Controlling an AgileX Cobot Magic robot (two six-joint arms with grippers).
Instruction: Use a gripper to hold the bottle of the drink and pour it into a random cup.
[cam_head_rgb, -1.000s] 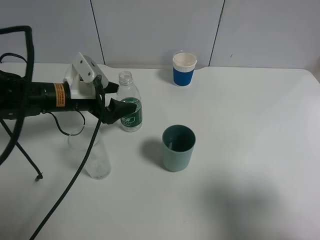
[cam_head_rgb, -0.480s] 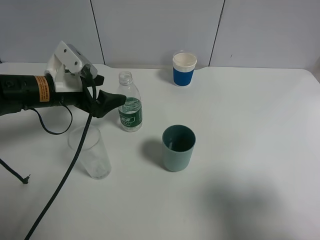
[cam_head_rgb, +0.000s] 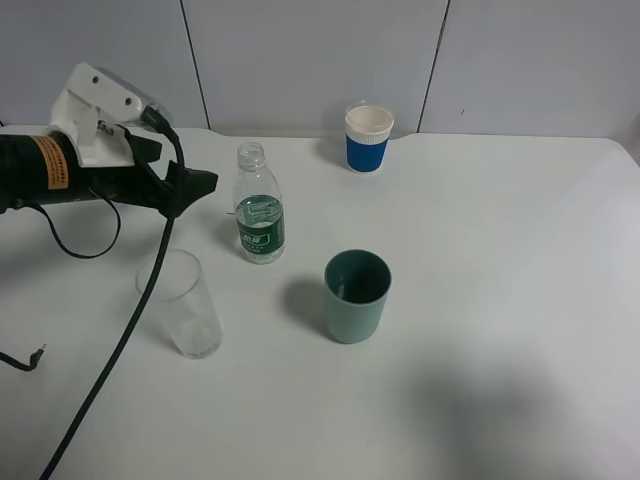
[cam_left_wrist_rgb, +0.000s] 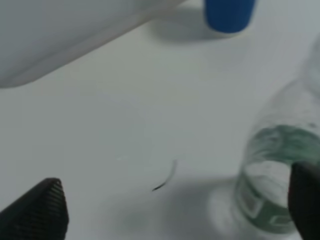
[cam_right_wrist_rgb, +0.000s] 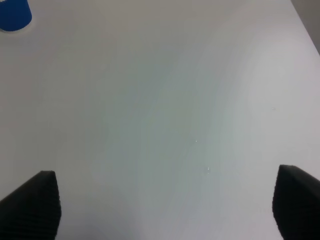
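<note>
Left hand (cam_head_rgb: 195, 185) jaws spread, empty, just left of the bottle (cam_head_rgb: 259, 205), apart from it. Bottle upright on white matte table (cam_head_rgb: 500, 250); teal cup (cam_head_rgb: 356, 295) near, front-right. Right hand (cam_right_wrist_rgb: 165, 205) open over bare table. Clear tumbler (cam_head_rgb: 182, 304) front-left; blue paper cup (cam_head_rgb: 368, 138) by the rear wall.

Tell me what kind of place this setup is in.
Probably a robot lab test bench, not a kitchen: a bare white table against plain grey wall panels, a cabled robot arm, and only a bottle and three unmatched cups laid out.
</note>
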